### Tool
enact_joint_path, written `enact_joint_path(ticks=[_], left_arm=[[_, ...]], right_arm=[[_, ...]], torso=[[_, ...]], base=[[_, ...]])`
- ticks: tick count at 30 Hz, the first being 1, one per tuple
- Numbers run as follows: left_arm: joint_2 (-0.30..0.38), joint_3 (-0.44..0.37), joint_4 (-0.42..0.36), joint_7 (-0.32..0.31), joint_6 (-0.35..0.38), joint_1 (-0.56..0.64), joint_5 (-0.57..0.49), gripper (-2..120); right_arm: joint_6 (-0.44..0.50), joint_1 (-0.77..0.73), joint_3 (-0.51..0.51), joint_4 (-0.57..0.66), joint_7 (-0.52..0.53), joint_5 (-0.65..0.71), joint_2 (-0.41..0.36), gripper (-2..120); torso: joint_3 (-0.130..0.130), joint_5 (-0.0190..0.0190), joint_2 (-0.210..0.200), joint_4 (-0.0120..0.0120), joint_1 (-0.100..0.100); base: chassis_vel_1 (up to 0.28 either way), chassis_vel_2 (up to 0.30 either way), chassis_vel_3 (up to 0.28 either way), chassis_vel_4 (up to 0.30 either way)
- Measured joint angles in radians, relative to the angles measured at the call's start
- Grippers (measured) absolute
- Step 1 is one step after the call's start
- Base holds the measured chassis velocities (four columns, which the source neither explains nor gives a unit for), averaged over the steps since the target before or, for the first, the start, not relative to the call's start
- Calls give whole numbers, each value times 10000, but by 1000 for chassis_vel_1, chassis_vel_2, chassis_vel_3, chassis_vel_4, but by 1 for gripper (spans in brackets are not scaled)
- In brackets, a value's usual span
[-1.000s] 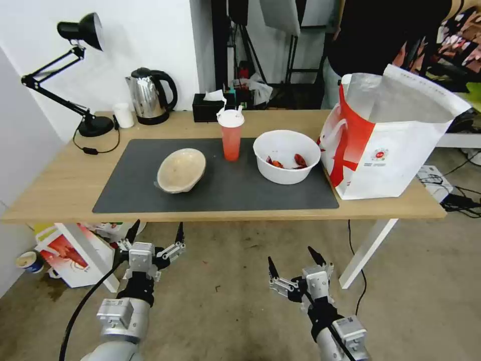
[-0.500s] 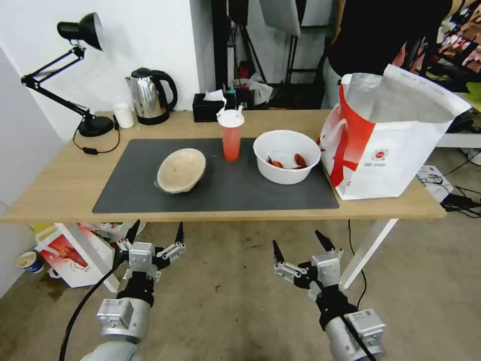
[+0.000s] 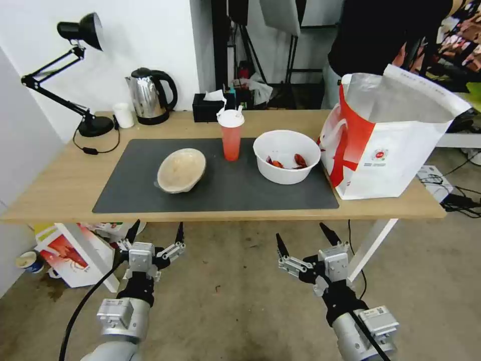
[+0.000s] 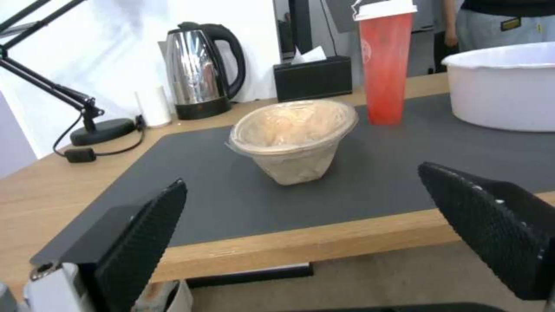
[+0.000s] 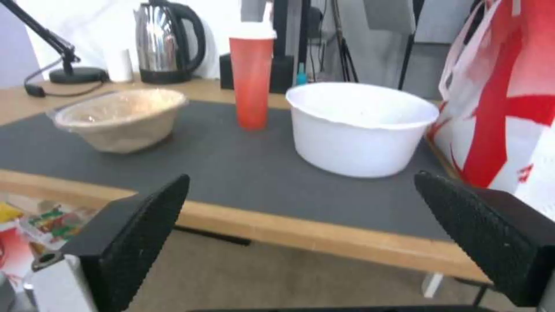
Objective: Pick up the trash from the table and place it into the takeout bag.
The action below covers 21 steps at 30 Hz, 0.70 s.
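Observation:
On the dark mat [image 3: 225, 193] of the table [image 3: 55, 188] stand three pieces of trash: a beige bowl [image 3: 181, 170], a red cup with a white lid [image 3: 231, 135] and a white bowl with red crayfish scraps [image 3: 286, 156]. The takeout bag [image 3: 391, 140] stands open at the table's right end, beside the white bowl. Both grippers hang open and empty below the table's front edge: the left gripper [image 3: 158, 225] under the beige bowl [image 4: 292, 138], the right gripper [image 3: 300, 233] under the white bowl [image 5: 358, 130]. The right wrist view also holds the cup [image 5: 251, 78] and bag [image 5: 509, 99].
At the table's back stand a black desk lamp [image 3: 80, 75], a steel kettle [image 3: 150, 95], a small white cup [image 3: 123, 115] and a black tissue box [image 3: 209, 108]. A red-and-white box [image 3: 65, 253] sits on the floor at left. A white table leg [image 3: 371, 245] slants near the right gripper.
The right gripper has risen and shifted right, closer to the table's front edge. The left arm and the things on the table have stayed put.

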Motion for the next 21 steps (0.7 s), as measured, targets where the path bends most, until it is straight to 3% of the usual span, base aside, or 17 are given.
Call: enact_joint_path(ticks=[21], left_arm=[[0,0,0,0,0,0,0,100]], right_arm=[[551,1729,1302,-23,-378,2209,-1003,100]], torso=[[0,0,0,0,0]], base=[[0,0,0,0]])
